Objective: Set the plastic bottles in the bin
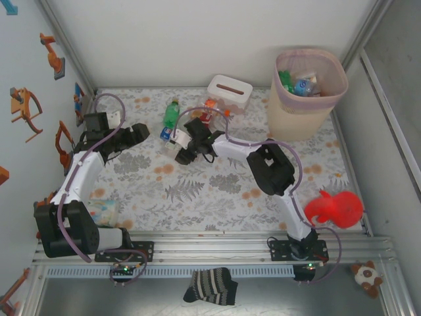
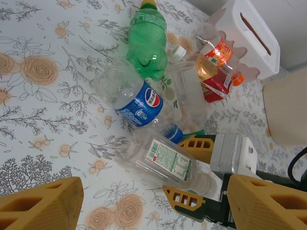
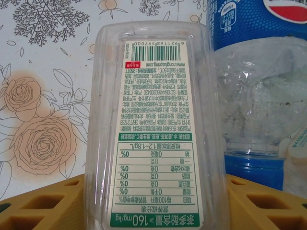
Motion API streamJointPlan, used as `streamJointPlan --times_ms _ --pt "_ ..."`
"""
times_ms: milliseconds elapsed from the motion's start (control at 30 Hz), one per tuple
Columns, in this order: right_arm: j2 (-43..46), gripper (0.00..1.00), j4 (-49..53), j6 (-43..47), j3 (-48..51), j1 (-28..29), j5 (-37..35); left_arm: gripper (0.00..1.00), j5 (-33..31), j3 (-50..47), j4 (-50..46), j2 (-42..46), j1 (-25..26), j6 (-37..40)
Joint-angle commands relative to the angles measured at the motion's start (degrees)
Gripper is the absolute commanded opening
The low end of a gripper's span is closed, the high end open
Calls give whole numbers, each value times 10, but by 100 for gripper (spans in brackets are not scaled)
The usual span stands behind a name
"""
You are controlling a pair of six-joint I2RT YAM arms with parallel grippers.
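A clear bottle (image 2: pixel 168 160) with a white and green label (image 3: pixel 158 120) lies on its side on the flowered table. My right gripper (image 2: pixel 180 165) is closing on it, yellow fingers (image 3: pixel 38 206) at both of its sides near the neck. Beside it lie a blue-labelled Pepsi bottle (image 2: pixel 134 98), a green bottle (image 2: pixel 147 40), another clear bottle (image 2: pixel 187 88) and orange-labelled bottles (image 2: pixel 216 72). My left gripper (image 1: pixel 135 135) hovers open just left of this pile, holding nothing. The beige bin (image 1: pixel 342 79) stands at the far right with bottles inside.
A white tissue box (image 1: pixel 230 92) stands behind the pile, left of the bin. A red toy (image 1: pixel 332 207) lies near the right arm's base. A striped sock (image 1: pixel 210 286) hangs off the front rail. Walls close in on both sides.
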State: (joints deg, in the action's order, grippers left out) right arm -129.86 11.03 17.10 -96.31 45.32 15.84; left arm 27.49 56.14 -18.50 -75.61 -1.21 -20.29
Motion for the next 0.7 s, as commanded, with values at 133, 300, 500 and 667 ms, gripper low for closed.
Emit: streamJointPlan --times_ms 133,300,500,667 --pt "27 56 9 5 -17 8 4 78 9 17 -7 0 -4 7" --pt "67 56 29 4 -25 7 10 78 9 18 -7 0 -4 7" --pt "111 56 72 3 -53 -7 10 78 10 17 -7 0 -5 7" --pt "144 56 115 2 -88 -34 8 78 11 19 -6 -1 -5 7"
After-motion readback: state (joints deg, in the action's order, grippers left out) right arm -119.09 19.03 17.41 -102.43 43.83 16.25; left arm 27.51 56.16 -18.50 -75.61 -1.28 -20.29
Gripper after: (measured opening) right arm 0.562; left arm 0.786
